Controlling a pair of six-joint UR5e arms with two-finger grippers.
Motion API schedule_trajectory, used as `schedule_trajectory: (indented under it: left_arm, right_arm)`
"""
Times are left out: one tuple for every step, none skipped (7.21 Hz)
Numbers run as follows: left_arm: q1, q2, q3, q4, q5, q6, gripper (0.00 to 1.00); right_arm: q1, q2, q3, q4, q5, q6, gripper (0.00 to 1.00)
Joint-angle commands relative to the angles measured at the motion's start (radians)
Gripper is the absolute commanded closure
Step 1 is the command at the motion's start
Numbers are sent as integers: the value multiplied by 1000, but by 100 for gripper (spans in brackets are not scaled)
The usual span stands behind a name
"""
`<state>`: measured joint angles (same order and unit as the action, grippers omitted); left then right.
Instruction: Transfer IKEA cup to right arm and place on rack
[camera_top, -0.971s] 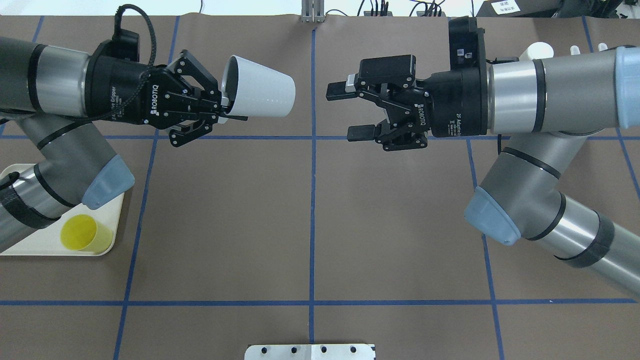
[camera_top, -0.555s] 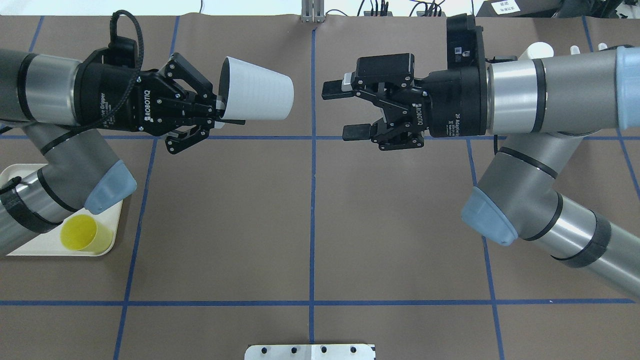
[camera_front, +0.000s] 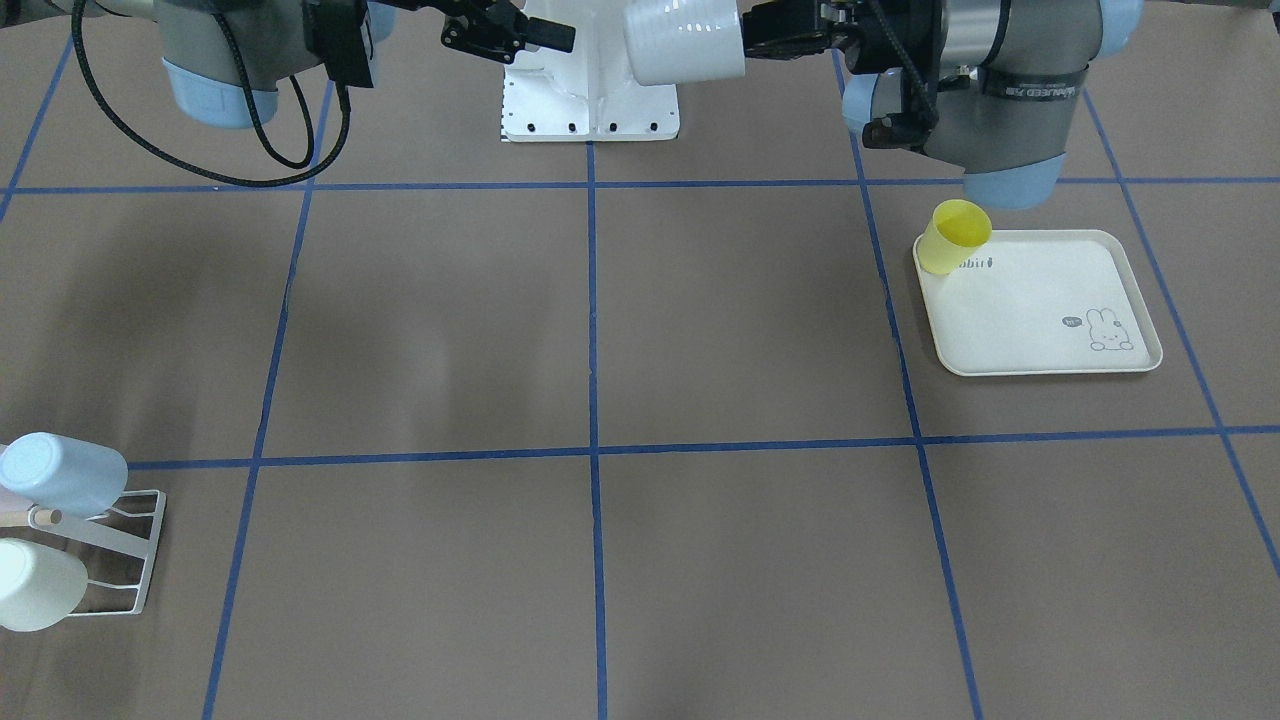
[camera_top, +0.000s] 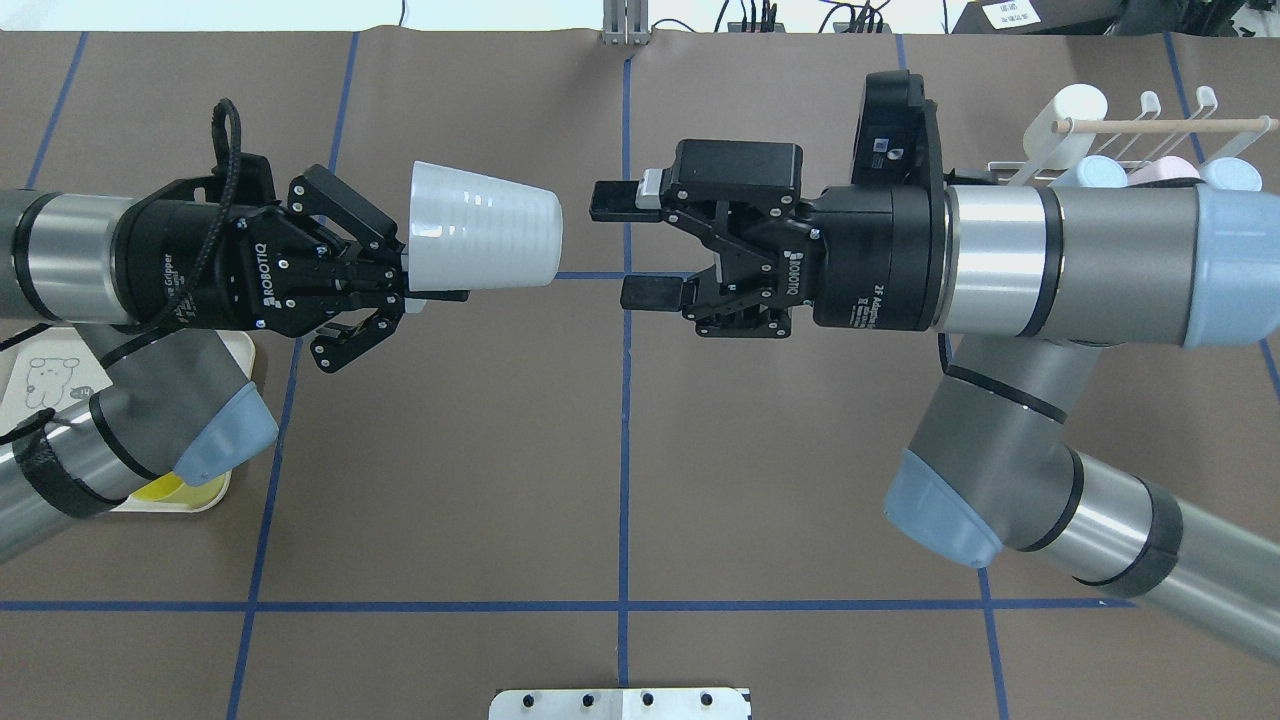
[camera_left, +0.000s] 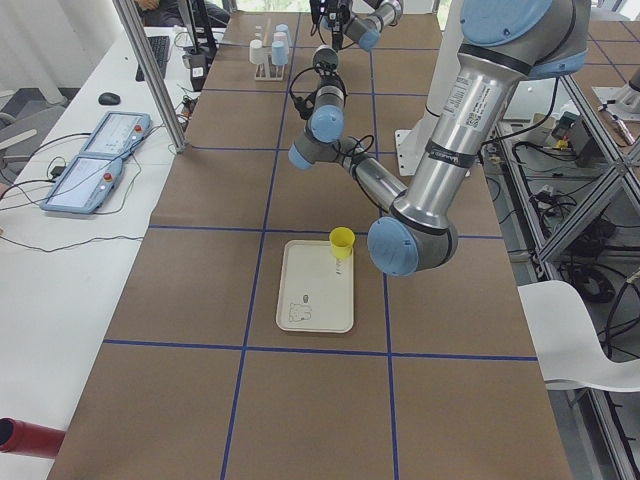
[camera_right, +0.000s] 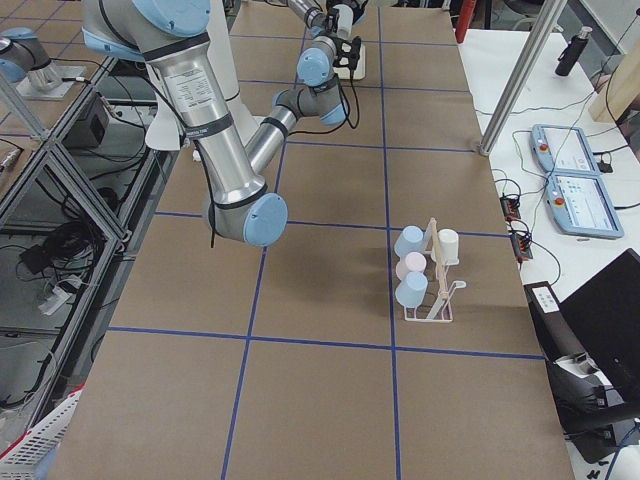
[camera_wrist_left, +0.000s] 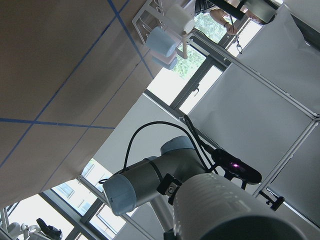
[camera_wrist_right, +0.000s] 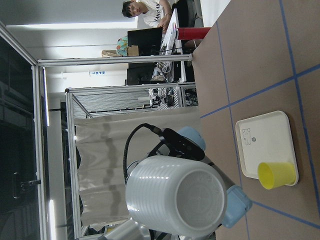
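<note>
Holds IKEA cup (camera_top: 485, 240) by rim in L gripper (camera_top: 415, 292), base to 3 o'clock | brings R gripper (camera_top: 628, 247) nearer, fingers wide, no contact | readies handover clamp.

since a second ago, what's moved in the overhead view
The right gripper slid toward the white cup, narrowing the gap. The left gripper carried the cup lower in the overhead view. Unchanged: the left gripper is shut on the cup's rim, and the right gripper is open and not touching the cup.
</note>
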<state>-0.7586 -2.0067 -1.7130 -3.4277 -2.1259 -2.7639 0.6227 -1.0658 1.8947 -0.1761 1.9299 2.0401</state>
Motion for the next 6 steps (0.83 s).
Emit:
schedule_trajectory:
  left_arm:
    - [22,-3,-5,-51,82,-28,100]
    - [75,0,-5,-83,133,-29,100]
    - [84,-4,-7,-84,136,-77,100]
    - [84,-13,-8,-87,141,-103,100]
    - [85,-15,-16,-91,142,-103,100]
    - [94,-15,-17,-91,142,-103,100]
  right_arm:
    - [-67,1,-5,52,-73,0,7]
    - [-70,3,-3,64,-93,2,7]
    - [-69,3,-3,66,-98,0,6]
    - [-70,4,-5,64,-101,0,5]
    - [-70,4,-6,64,-100,0,5]
    - [-74,4,-6,66,-100,0,4]
